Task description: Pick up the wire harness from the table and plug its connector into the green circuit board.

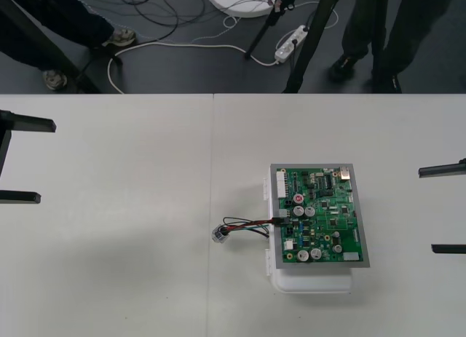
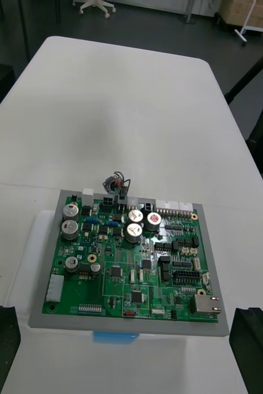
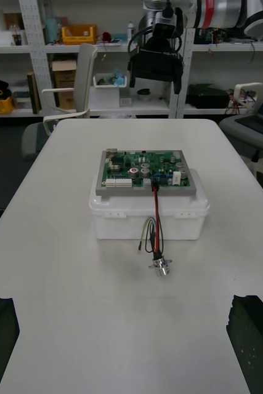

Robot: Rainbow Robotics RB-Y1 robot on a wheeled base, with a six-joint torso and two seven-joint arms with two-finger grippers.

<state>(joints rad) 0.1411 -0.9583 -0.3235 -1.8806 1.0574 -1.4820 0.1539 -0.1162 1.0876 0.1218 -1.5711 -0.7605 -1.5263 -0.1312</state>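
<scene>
The green circuit board (image 1: 320,215) sits on its white base (image 1: 312,282) at the table's right centre. The harness's black plug (image 1: 280,221) is seated at the board's left edge. Its red, black and green wires (image 1: 250,225) trail left onto the table and end at the round metal socket (image 1: 219,234). My left gripper (image 1: 45,161) waits open at the left edge, far from the board. Over at the right edge my right gripper (image 1: 428,210) is open too, a little beyond the board. From the left wrist the wires (image 3: 154,215) hang down the base to the socket (image 3: 161,265).
Past the table's far edge lies dark floor with cables, tripod legs and people's legs. A seam (image 1: 212,169) runs down the table left of the board. In the left wrist view the right gripper (image 3: 156,61) hangs beyond the board (image 3: 146,171).
</scene>
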